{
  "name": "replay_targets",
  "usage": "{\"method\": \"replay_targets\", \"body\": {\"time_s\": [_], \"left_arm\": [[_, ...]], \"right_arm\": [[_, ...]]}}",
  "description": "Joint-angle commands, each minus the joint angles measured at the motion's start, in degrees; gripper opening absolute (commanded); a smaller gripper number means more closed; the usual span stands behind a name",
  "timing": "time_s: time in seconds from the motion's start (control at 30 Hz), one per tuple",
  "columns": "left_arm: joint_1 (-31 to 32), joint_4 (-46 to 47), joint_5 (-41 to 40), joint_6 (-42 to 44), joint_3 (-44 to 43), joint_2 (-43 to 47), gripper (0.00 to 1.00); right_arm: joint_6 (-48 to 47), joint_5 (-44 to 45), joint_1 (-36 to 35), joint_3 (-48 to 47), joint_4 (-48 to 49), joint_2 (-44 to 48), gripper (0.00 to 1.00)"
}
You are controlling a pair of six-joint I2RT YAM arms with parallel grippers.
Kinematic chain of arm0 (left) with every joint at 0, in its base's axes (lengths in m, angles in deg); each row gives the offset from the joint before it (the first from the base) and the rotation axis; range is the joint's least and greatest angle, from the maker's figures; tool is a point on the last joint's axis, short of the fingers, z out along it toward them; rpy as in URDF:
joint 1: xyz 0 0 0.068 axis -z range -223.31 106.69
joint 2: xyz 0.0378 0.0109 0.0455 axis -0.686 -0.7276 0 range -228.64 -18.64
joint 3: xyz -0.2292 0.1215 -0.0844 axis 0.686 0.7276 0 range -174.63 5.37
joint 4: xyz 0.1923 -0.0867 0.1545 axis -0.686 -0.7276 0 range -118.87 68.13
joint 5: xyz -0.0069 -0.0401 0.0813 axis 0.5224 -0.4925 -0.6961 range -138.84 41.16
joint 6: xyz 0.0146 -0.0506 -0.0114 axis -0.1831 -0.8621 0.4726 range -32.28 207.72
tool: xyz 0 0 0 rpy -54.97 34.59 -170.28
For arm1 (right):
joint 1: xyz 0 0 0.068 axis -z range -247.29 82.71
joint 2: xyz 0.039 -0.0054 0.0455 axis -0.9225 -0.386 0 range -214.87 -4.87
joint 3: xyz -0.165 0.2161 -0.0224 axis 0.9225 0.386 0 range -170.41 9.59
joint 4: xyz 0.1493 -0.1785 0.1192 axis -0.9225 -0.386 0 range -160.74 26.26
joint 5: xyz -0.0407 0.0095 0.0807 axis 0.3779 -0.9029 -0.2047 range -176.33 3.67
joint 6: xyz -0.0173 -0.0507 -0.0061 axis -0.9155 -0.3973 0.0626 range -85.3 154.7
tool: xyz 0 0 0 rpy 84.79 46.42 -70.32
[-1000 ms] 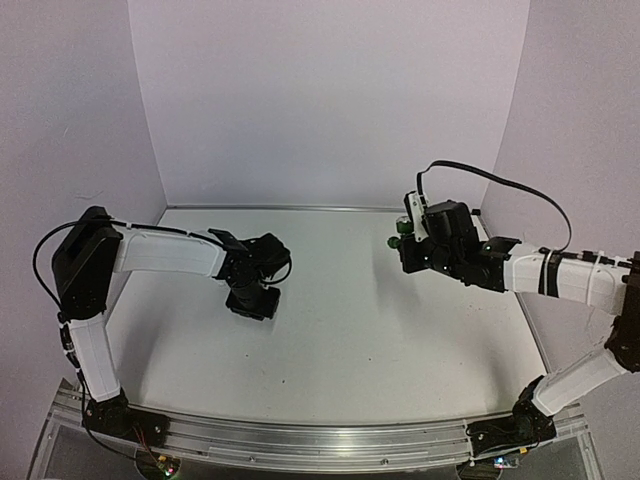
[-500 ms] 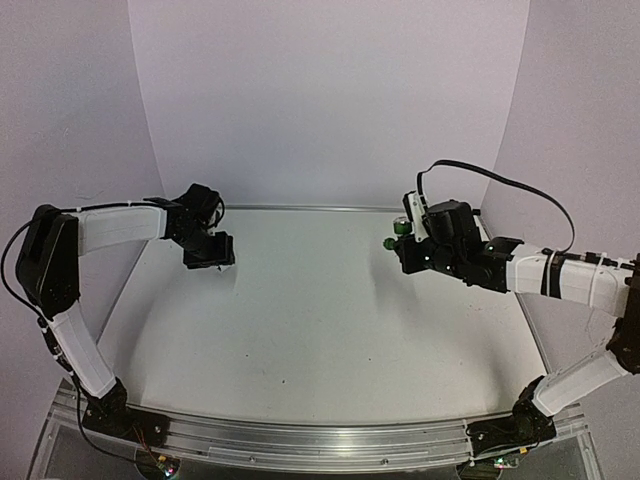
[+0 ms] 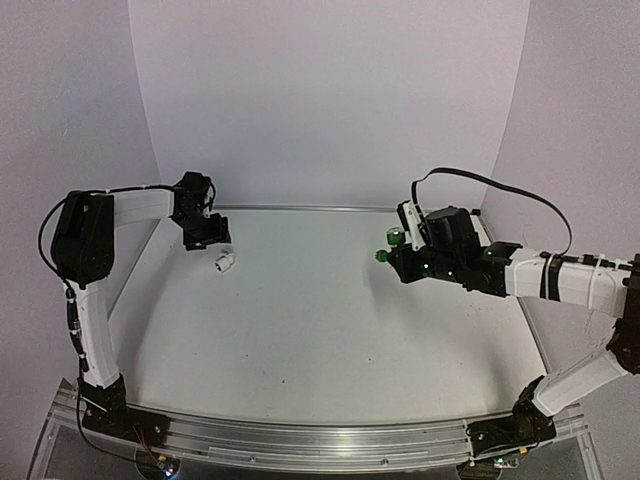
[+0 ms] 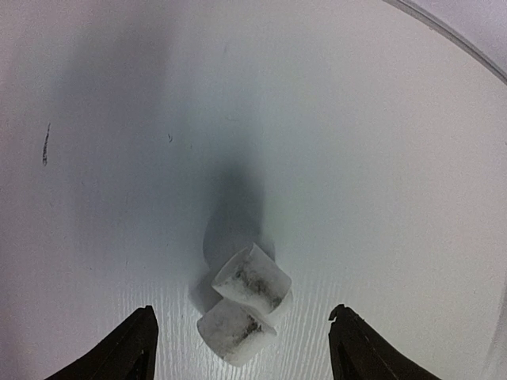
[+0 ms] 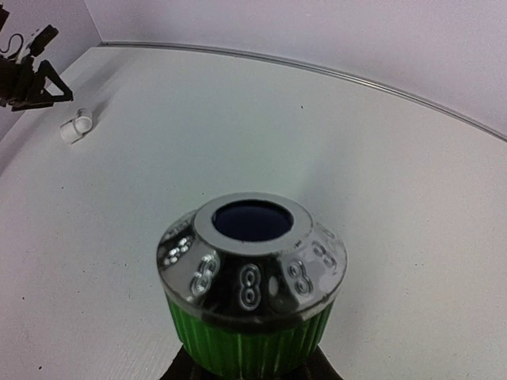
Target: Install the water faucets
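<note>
Far left, left hand [image 3: 208,238] hovers spread apart over white fitting [image 4: 245,305] lying loose on counter [image 3: 320,330], right hand [image 3: 405,258] clamped on green tap [image 5: 252,277] aloft at right; risk: fitting may roll away if nudged from 1 side on closing.

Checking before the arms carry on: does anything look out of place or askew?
The white pipe fitting lies loose on the table near the far left corner, under the open left gripper. Its end faces look smudged. The green faucet, in the right gripper, looks normal.
</note>
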State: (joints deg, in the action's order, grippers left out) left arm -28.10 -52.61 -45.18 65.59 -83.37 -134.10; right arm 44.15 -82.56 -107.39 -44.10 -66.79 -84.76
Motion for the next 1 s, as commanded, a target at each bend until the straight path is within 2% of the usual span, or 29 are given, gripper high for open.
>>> {"method": "replay_targets", "body": {"time_s": [0.0,0.1,0.3,0.57,0.67,0.9,0.97], "left_arm": [[0.37,-4.80,-1.95,1.20,-8.84,-5.76,0.77],[0.41,-5.67,-1.06,-1.57,-11.41,-8.75,0.76],[0.57,-7.04,0.60,-4.68,-16.40,-13.95,0.67],[2.07,-8.34,0.71,-6.90,-19.44,-17.59,0.59],[2.35,-8.46,1.03,-6.93,-19.73,-18.15,0.52],[2.62,-8.41,2.70,-5.46,-19.75,-16.73,0.26],[2.77,-8.38,2.81,-4.79,-19.86,-16.26,0.24]], "right_arm": [[-0.05,-2.19,0.10,0.29,2.53,1.53,0.01],[-0.05,-2.77,0.09,0.25,2.50,1.34,0.01],[0.05,-4.76,0.10,0.00,4.02,0.75,0.00],[0.71,-5.72,0.11,0.74,4.27,0.97,0.00],[0.74,-5.87,0.09,0.85,4.32,1.09,0.00],[0.98,-5.86,0.11,1.03,4.37,1.39,0.00],[1.01,-5.89,0.08,1.11,4.44,1.47,0.00]]}}
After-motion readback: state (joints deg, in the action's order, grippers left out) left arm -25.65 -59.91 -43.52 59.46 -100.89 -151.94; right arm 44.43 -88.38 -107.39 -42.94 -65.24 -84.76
